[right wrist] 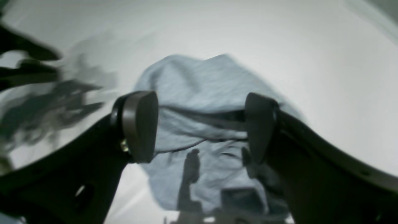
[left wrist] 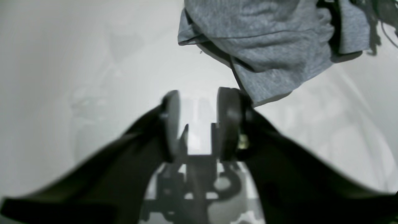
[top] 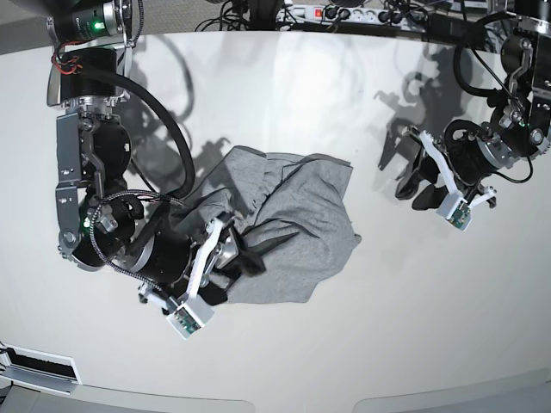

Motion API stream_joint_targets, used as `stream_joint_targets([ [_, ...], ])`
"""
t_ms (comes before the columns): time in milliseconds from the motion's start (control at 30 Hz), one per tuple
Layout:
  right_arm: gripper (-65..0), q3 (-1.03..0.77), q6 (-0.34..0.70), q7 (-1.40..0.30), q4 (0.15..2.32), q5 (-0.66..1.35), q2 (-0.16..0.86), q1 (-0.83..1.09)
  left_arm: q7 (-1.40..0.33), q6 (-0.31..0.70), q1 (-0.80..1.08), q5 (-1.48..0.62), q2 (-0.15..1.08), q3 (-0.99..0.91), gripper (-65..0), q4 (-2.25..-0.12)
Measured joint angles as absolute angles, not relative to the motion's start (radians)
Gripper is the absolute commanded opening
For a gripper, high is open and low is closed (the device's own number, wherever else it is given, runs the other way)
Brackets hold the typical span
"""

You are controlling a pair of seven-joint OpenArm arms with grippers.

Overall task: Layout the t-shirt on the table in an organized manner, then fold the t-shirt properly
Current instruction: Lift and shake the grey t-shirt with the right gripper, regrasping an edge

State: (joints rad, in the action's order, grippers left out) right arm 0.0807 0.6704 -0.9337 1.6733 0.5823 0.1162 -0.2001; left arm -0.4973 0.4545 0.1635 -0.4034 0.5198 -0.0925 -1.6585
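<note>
Closest to my base camera, the right gripper (top: pixel 225 258) hangs over the near-left edge of the t-shirt (top: pixel 284 219); on its wrist feed I see both pads spread wide with crumpled grey cloth between them, pinching nothing. That shirt lies bunched on the table (top: pixel 387 327), about mid-surface. Well right of the shirt, my left gripper (left wrist: pixel 198 124) sits apart from it, pads parted around bare tabletop, empty.

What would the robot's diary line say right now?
t-shirt: crumpled on table | right gripper: open above shirt | left gripper: open, off shirt
</note>
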Motion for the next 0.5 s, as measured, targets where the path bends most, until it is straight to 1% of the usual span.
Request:
stream_joint_targets([
  [67,-20.0,0.081,0.683,-0.939,1.673,0.619,0.116,-0.2,-0.497,0.455,0.163,-0.403,0.52,-0.093,-37.9,-1.658],
  [167,-20.0,0.081,0.685,-0.941,1.682,0.622,0.116,-0.2,-0.497,0.454,0.163,-0.403,0.52,-0.093,-37.9,-1.658],
  [267,-20.0,0.081,0.686,-1.001,1.684,0.748,0.112,-0.173,-0.497,0.454,0.163,-0.403,0.52,-0.093,-37.9,-1.658],
  [300,-20.0,0.088,0.693,-1.005,1.687,0.761,0.107,-0.148,-0.497,0.453,0.163,-0.403,0.52,-0.093,-37.9,-1.658],
  [367,-20.0,0.104,0.692,-1.009,1.687,0.698,0.096,-0.091,-0.497,0.434,0.164,-0.403,0.519,-0.093,-37.9,-1.658],
  [400,-20.0,0.108,0.645,-1.008,1.686,0.656,0.087,-0.062,-0.497,0.427,0.165,-0.403,0.519,-0.093,-37.9,-1.659],
  [433,-20.0,0.11,0.572,-1.0,1.685,0.619,0.079,-0.037,-0.497,0.423,0.164,-0.403,0.519,-0.093,-37.9,-1.658],
  [467,-20.0,0.11,0.476,-0.977,1.683,0.585,0.071,-0.015,-0.497,0.422,0.164,-0.403,0.52,-0.093,-37.9,-1.658],
  [500,-20.0,0.11,0.423,-0.952,1.682,0.553,0.071,-0.001,-0.497,0.423,0.164,-0.403,0.521,-0.093,-37.9,-1.658],
])
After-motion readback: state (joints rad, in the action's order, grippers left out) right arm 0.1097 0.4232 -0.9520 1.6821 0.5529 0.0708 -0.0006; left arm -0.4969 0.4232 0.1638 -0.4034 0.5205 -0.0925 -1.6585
